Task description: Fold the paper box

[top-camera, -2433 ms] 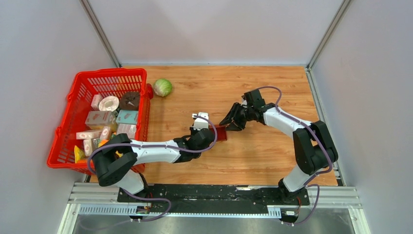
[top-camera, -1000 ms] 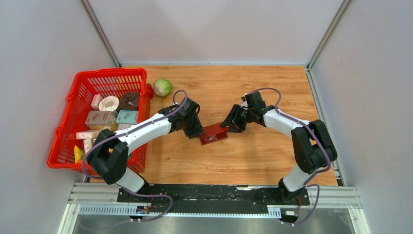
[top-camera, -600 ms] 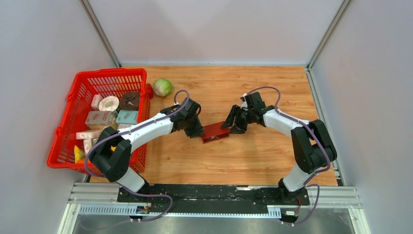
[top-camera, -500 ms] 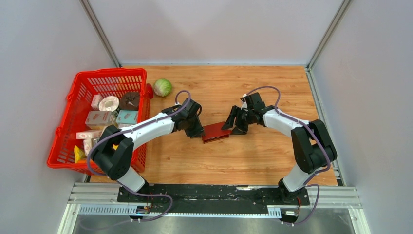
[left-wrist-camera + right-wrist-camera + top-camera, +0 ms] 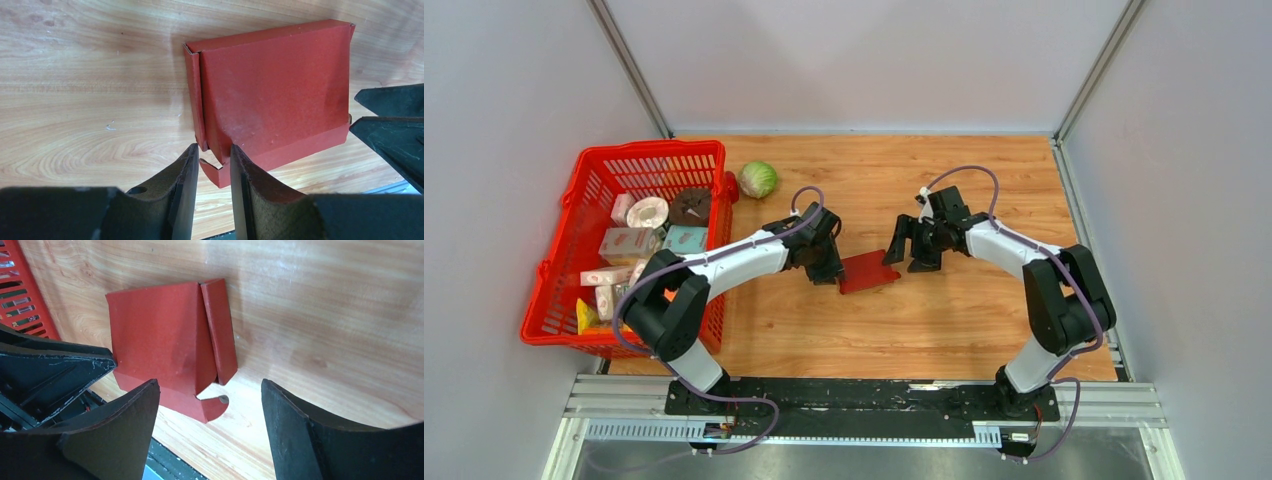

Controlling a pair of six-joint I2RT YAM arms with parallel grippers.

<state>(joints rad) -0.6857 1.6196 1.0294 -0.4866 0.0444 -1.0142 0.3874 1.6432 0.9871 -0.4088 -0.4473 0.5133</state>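
The paper box [image 5: 867,271] is dark red cardboard, folded into a shallow rectangular shape, and lies on the wooden table between the two arms. In the left wrist view the box [image 5: 272,95] has a side flap folded up at its left end. My left gripper [image 5: 832,272] is closed narrowly on its near left corner [image 5: 213,150]. In the right wrist view the box [image 5: 160,335] has a loose end flap and a rounded tab [image 5: 212,407]. My right gripper [image 5: 909,258] stands wide open and empty at the box's right end [image 5: 210,390].
A red plastic mesh basket [image 5: 649,150] full of small grocery items stands at the left; its wall shows in the right wrist view [image 5: 15,285]. A green cabbage [image 5: 758,179] lies beside the basket. Grey walls close in the table on three sides.
My right gripper has let go of the box's right end, opened wide and drawn back a little to the right. The box has gone from tilted to lying flatter. The left gripper stays at its left end.
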